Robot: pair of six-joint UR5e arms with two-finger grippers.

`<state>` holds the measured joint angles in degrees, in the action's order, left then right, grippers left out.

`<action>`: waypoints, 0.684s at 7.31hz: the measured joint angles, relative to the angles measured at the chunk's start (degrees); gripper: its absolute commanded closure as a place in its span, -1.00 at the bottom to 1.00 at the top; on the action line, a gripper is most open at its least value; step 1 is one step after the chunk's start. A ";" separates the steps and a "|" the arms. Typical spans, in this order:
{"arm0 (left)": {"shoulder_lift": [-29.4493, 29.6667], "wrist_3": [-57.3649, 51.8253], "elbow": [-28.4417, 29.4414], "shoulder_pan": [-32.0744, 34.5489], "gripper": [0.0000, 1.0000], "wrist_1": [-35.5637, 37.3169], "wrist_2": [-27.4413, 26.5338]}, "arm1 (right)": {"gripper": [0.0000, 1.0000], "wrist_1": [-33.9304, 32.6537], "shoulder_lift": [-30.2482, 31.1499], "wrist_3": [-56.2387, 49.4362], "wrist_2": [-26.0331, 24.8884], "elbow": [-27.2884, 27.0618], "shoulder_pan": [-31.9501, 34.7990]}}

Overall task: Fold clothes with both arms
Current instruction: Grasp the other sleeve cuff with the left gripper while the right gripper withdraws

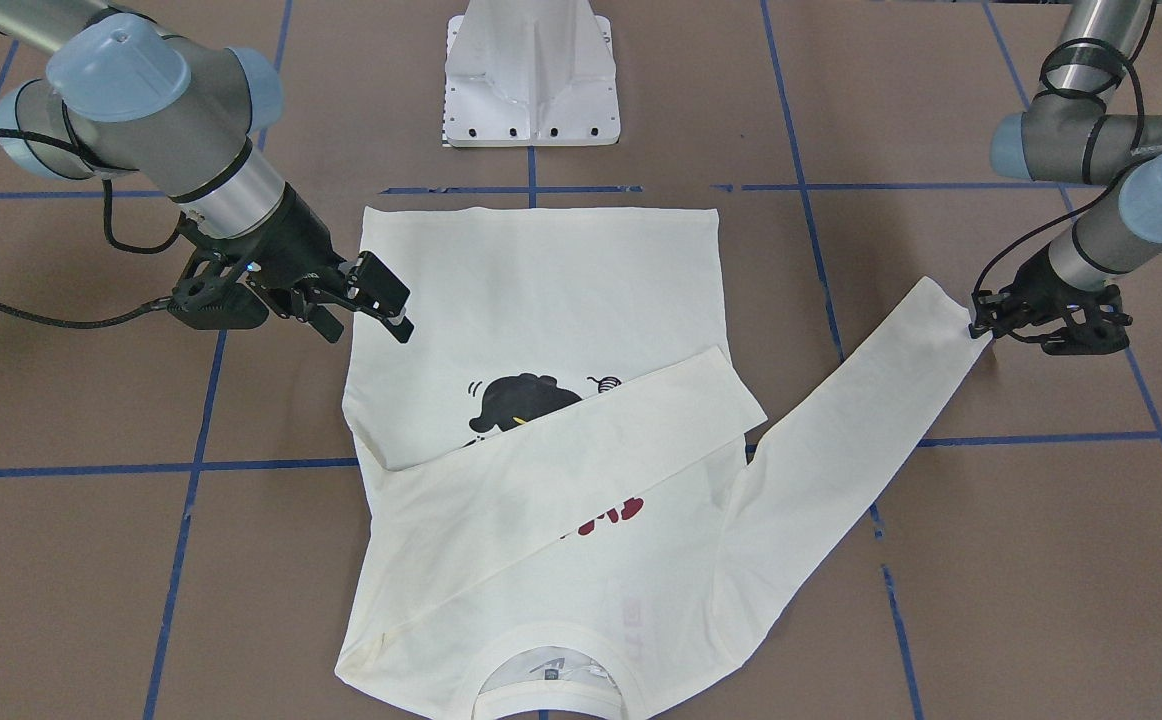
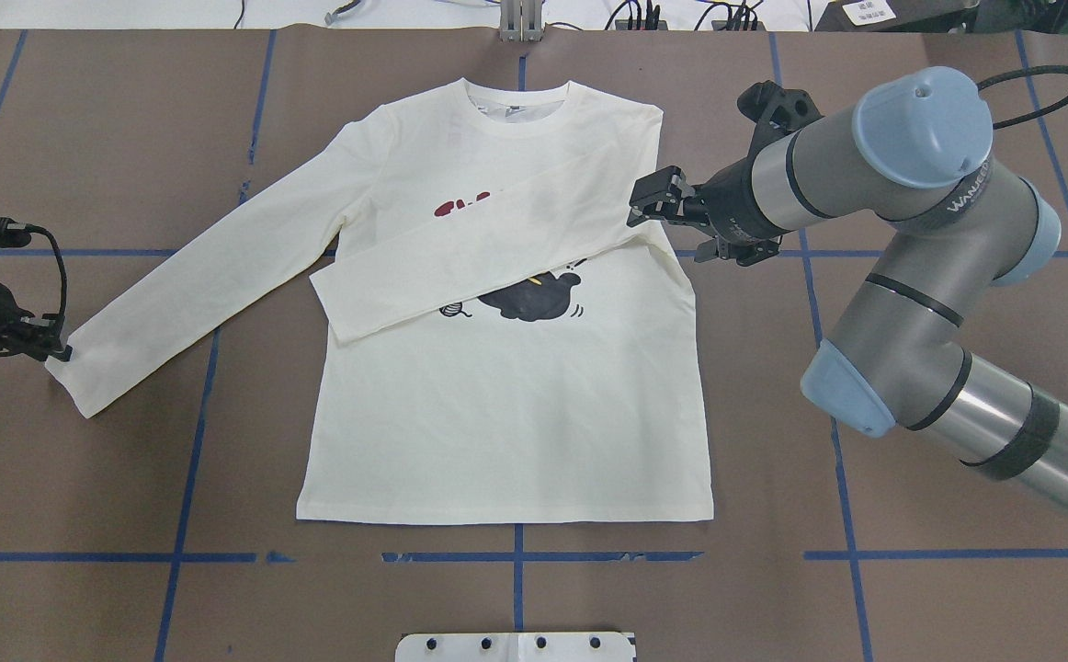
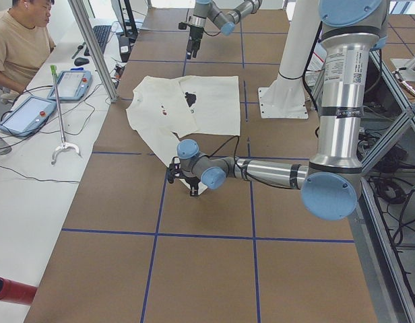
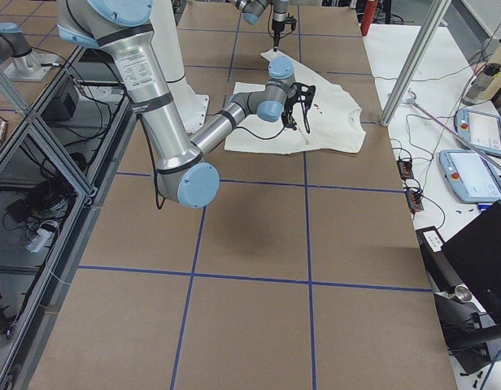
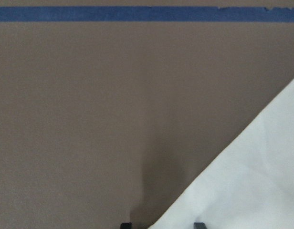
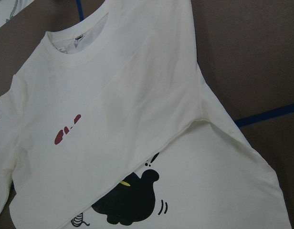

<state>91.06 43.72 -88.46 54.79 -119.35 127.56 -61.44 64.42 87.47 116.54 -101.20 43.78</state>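
A cream-white long-sleeved T-shirt [image 2: 506,414] lies flat, print side up, at the middle of the brown table marked with blue tape lines [image 2: 773,607]. Seen from overhead, its ribbed round collar [image 2: 516,92] points to 12 o'clock and its hem to 6 o'clock. One sleeve [image 2: 497,253] is folded across the chest from 2 o'clock toward 8 o'clock, and it covers part of the black cat print [image 2: 534,299] and the red lettering [image 2: 456,204]. The other sleeve [image 2: 221,267] stretches out straight toward 8 o'clock.

The black two-finger left gripper [image 2: 58,351] sits low at the cuff [image 2: 79,377] of that outstretched sleeve. In the wrist view its fingertips stand apart, with the cuff's corner lying between them and not pinched. The black two-finger right gripper [image 1: 366,320] hangs at the shirt's 3 o'clock edge, its jaws spread wide and holding nothing. A white metal pedestal base [image 2: 516,646] stands at 6 o'clock, well apart from the hem.
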 measured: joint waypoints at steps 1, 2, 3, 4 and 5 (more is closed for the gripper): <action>0.02 -0.02 -0.27 -0.02 1.00 0.10 0.33 | -1.00 0.00 0.03 0.04 -0.02 -0.10 0.00; -0.02 0.01 -1.11 0.01 1.00 0.21 0.63 | -1.00 0.00 0.09 0.06 -0.04 -0.20 0.01; -0.23 0.18 -3.64 0.11 1.00 0.42 2.14 | -1.00 0.00 0.37 0.05 0.02 -0.51 0.07; -0.13 0.68 -8.00 0.17 1.00 1.60 5.38 | -1.00 0.00 1.39 -0.01 0.39 -1.50 0.32; 2.08 3.14 -12.47 0.20 1.00 4.33 8.04 | -1.00 0.02 3.02 -0.06 1.62 -3.00 1.16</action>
<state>93.14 46.86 -100.93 54.99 -115.02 135.60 -61.41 67.44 87.40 118.16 -104.20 44.94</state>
